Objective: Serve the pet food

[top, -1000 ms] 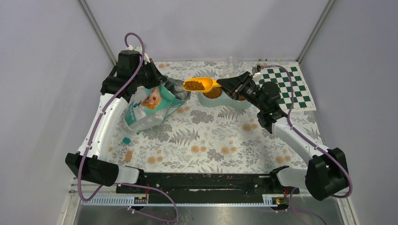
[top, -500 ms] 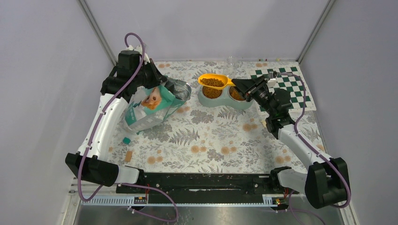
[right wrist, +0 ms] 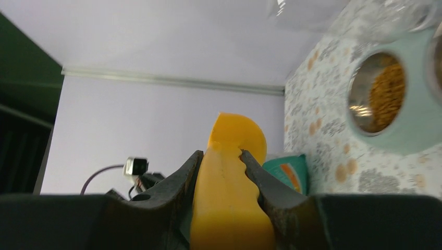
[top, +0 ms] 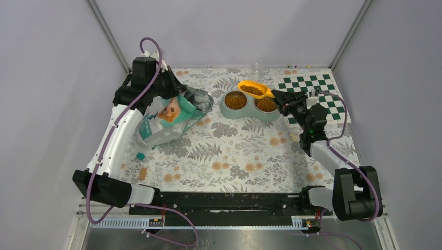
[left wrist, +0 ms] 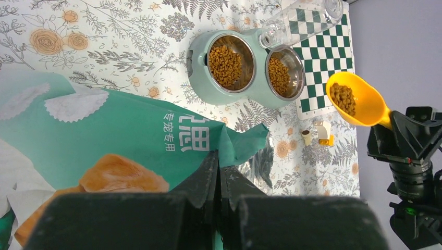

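The pet food (top: 253, 89) is sitting heaped in the scoop (top: 243, 86), upper centre of the overhead view, over the twin bowl's (top: 249, 112) far rim, seemingly ready for tipping. The scoop's long axis is running up-left from the right gripper (top: 277, 96), which is clamping its handle. The left gripper (top: 177, 95) is pinching the bag (top: 159, 125), propping it open.

Overhead and close wrist cameras apparently share the feeder (top: 250, 114)
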Controlling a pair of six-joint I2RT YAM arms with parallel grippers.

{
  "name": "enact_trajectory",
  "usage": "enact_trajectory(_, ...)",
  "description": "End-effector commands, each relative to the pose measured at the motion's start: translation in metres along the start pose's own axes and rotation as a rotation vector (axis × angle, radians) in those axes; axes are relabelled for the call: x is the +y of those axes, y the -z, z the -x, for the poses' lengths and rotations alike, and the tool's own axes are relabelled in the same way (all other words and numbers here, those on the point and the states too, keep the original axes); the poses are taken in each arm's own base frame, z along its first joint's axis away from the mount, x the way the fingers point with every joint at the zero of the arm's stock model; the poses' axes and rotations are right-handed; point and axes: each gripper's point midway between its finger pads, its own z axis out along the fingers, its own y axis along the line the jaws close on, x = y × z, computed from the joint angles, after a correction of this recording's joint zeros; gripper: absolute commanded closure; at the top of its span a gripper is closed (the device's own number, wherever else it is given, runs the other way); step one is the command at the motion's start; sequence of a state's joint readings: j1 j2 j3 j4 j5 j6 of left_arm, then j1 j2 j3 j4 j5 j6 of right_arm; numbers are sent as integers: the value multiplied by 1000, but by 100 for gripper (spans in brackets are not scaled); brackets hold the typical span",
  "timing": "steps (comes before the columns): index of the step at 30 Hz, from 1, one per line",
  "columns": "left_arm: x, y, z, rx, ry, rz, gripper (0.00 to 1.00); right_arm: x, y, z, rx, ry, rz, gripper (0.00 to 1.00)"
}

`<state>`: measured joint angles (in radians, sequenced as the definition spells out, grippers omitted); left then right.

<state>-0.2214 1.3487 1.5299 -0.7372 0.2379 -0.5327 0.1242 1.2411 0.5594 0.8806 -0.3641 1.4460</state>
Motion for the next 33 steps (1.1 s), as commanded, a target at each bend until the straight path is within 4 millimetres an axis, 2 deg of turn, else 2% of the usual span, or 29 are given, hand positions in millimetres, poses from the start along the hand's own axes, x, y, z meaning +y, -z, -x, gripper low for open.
enact_trajectory(1, -38, 25, 40, -173, -38, -141, 100, 3, 14, 42, -140, 48, 37, 100)
enact_trajectory(6, -37, 23, 40, -170, -40, -138, 100, -30, 38, 82, -269, 87, -71, 100)
enact_trajectory(13, -34, 21, 40, -167, -43, -128, 100, -68, 62, 112, -390, 121, -207, 100)
enact_trajectory(22, -34, 22, 40, -170, -46, -124, 100, -102, 70, 121, -411, 186, -331, 100)
enact_trajectory(33, -36, 25, 40, -177, -49, -133, 100, -127, 69, 120, -367, 240, -420, 100)
